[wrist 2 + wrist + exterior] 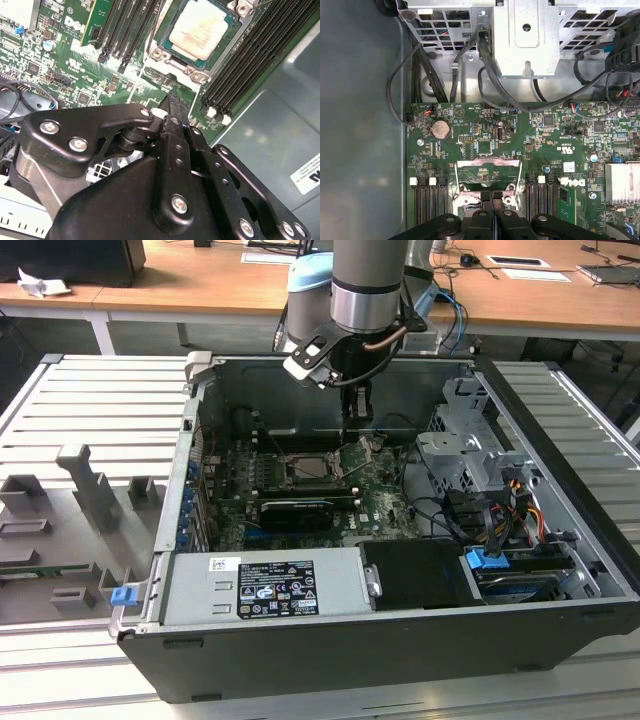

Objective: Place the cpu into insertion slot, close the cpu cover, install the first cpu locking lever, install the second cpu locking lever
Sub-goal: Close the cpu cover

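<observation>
The cpu [199, 27] lies flat in the insertion slot [162, 56], its pale metal face up, with green board around it. In the exterior view the slot [313, 468] sits mid-board. The cpu cover [488, 163] stands raised on its hinge, and the board shows through its cut-out; in the exterior view it [366, 448] tilts up at the slot's right side. My gripper [492, 194] is shut with nothing between its fingers, its tips right at the raised cover. It hangs just beyond the socket's edge [173, 98] and inside the case [358, 428]. A thin metal rod [156, 27] runs along one socket side.
Long black memory slots [245, 60] flank the socket on both sides. A metal drive cage [527, 35] and black cables [470, 55] lie beyond the cover. A graphics card [295, 510], a power supply [265, 585] and the case walls [190, 455] hem in the board.
</observation>
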Motion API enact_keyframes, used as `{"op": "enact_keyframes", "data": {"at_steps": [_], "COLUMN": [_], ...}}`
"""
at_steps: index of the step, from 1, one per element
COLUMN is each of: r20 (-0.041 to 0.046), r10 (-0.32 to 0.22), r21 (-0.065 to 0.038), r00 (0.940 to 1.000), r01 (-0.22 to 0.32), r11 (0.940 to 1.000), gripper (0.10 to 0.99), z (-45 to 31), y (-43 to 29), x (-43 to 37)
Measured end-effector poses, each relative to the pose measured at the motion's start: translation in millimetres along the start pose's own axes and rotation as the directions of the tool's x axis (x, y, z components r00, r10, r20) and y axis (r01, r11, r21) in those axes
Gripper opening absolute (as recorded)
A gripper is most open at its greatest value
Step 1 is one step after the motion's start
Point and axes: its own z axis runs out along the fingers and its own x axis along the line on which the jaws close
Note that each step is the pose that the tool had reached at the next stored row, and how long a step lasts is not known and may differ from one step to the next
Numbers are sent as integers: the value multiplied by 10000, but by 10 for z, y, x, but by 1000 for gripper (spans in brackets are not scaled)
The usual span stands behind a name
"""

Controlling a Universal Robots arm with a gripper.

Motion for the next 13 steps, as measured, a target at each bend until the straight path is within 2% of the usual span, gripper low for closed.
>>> {"op": "enact_keyframes", "data": {"at_steps": [13], "r20": [0], "r10": [-6], "r21": [0], "r00": [10000], "r01": [6], "r11": [10000], "gripper": [106], "z": [4], "y": [92], "x": [2]}}
